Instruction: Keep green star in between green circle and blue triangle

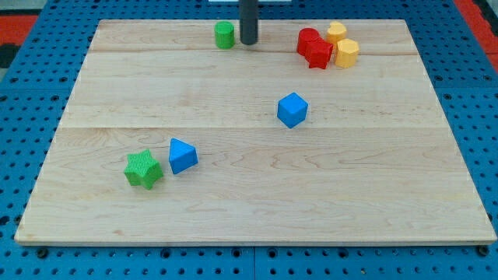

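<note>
Our tip [248,43] bears no grasp and stands just right of the green circle [225,34]. The green star [143,169] lies left of the blue triangle [183,155], close but not touching; a careless push could shove the triangle along too.

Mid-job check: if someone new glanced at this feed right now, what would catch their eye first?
Likely the dark rod at the view's top, my tip just right of the green circle. Next, the tight cluster of red blocks and yellow blocks at the top right. Then the green star and blue triangle close together at lower left, with a blue cube alone near the middle.
</note>
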`<state>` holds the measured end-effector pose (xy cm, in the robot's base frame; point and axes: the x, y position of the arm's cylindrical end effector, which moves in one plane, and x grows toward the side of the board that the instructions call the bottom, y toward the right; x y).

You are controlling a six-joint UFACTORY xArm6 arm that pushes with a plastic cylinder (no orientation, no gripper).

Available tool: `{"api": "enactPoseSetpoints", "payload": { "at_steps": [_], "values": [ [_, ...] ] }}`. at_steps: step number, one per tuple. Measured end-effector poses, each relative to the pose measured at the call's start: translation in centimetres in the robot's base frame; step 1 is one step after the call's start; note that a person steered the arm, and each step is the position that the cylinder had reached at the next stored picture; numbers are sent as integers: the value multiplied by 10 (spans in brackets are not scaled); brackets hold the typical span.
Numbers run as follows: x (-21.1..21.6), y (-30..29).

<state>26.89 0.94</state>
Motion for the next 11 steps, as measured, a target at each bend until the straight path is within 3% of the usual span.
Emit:
{"api": "enactPoseSetpoints", "payload": {
  "at_steps": [2,3,4,6,8,9,11],
  "values": [
    [206,-13],
    [295,-68],
    [345,-130],
    [272,-205],
    [293,-184],
    [265,-155],
    [187,-155]
  ]
}}
